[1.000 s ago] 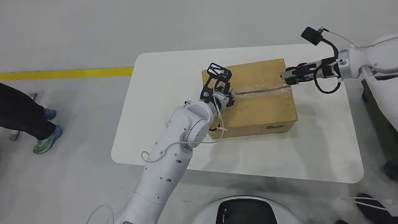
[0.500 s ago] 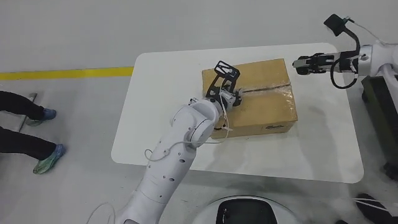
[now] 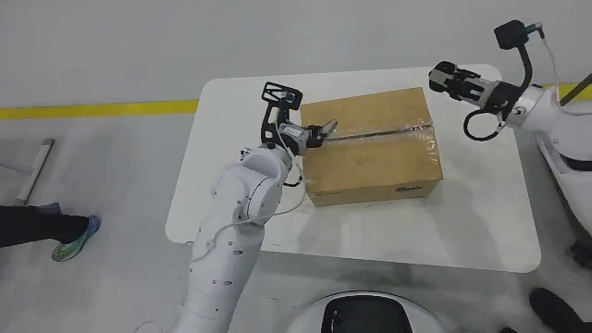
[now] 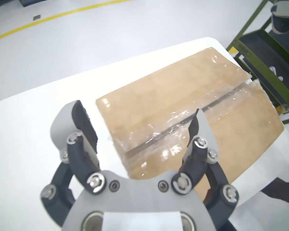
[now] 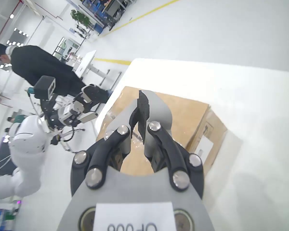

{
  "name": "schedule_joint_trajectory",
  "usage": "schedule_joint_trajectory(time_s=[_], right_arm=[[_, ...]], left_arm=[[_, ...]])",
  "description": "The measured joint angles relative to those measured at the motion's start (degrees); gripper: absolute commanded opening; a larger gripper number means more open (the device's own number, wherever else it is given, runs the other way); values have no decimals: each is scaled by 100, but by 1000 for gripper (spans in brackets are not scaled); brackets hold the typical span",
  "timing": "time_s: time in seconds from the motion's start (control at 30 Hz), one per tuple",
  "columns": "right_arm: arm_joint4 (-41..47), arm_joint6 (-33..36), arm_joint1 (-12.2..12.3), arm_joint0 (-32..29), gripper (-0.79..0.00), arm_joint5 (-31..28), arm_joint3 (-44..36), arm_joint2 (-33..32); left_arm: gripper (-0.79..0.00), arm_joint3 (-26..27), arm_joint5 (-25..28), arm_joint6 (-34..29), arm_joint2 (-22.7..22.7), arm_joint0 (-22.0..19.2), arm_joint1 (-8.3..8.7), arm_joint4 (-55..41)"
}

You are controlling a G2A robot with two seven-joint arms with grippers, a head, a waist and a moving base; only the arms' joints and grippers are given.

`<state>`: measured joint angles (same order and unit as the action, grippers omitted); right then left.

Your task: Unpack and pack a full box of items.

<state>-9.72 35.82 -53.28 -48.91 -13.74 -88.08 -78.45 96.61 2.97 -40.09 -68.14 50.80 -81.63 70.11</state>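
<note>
Closed cardboard box (image 3: 370,143) lying mid-table (image 3: 462,231), the clear tape over its centre seam (image 4: 173,126) split at one end. The left gripper (image 4: 138,111), jaws spread, hangs over one end of the seam. The right gripper (image 5: 142,104), jaws pressed together on nothing, is just off the opposite end. To open cleanly, one fingertip should probably enter the seam at its end and run straight along it while the other arm steadies the box.

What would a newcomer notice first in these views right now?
The brown cardboard box stands out in the middle of the white table, its top seam under shiny clear tape split at one end. The left gripper is open at one end of that seam. The right gripper is shut near the box's opposite end.
</note>
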Motion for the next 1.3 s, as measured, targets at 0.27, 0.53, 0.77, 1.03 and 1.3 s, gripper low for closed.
schedule_joint_trajectory(time_s=[0.27,0.53,0.77,1.03,1.3], right_arm=[[-369,-418,-20,-135,-785,97,-177,110],[-1079,-695,-135,-33,-785,-282,-623,798],[-2742,-1296,-489,601,-785,49,-339,2334],[-3626,-1781,-873,971,-785,633,305,3343],[-3654,-1811,-911,759,-785,775,457,3150]], left_arm=[[0,614,-322,-51,-755,596,128,309],[0,825,-594,154,-966,768,160,466],[0,887,-675,213,-982,735,164,476],[0,924,-639,146,-905,781,168,442],[0,785,-526,115,-744,674,159,368]])
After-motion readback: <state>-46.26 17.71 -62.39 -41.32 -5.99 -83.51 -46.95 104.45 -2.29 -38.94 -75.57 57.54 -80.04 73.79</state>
